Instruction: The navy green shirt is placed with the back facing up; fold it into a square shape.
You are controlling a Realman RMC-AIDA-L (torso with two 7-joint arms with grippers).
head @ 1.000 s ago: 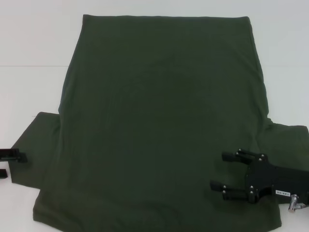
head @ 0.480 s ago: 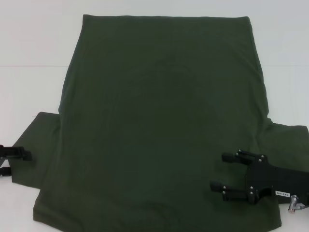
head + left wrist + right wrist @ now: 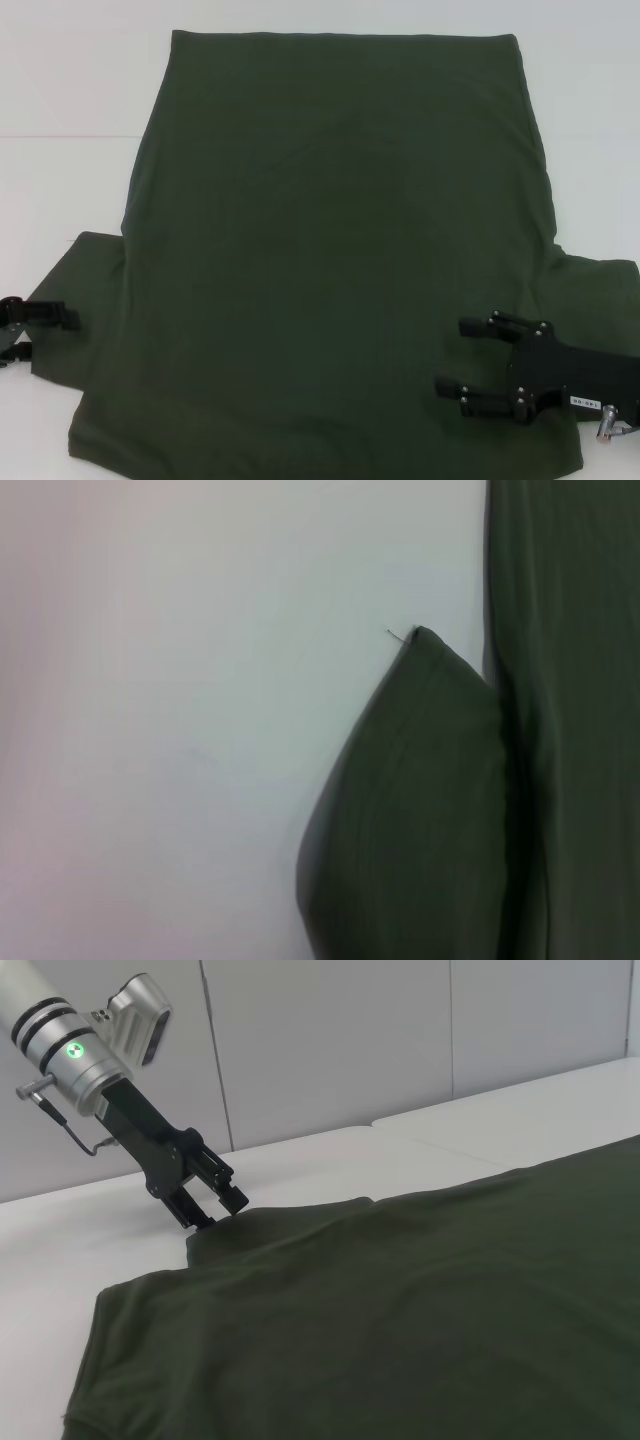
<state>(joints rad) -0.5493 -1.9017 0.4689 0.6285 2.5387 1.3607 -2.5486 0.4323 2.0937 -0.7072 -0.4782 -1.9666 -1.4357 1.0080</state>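
Head view: left pincer (image 3: 40, 330), fingers spread, meets the left sleeve of the navy green shirt (image 3: 330, 260), flat on the white desk (image 3: 60, 120). Pinch the sleeve edge cleanly. Right pincer (image 3: 470, 365) hovers spread over the shoulder end.

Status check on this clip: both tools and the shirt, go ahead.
Left tool open at the left sleeve's edge. Right tool open, over the shirt near the right sleeve. Navy green shirt spread flat, back up, unfolded. Nothing in the way.
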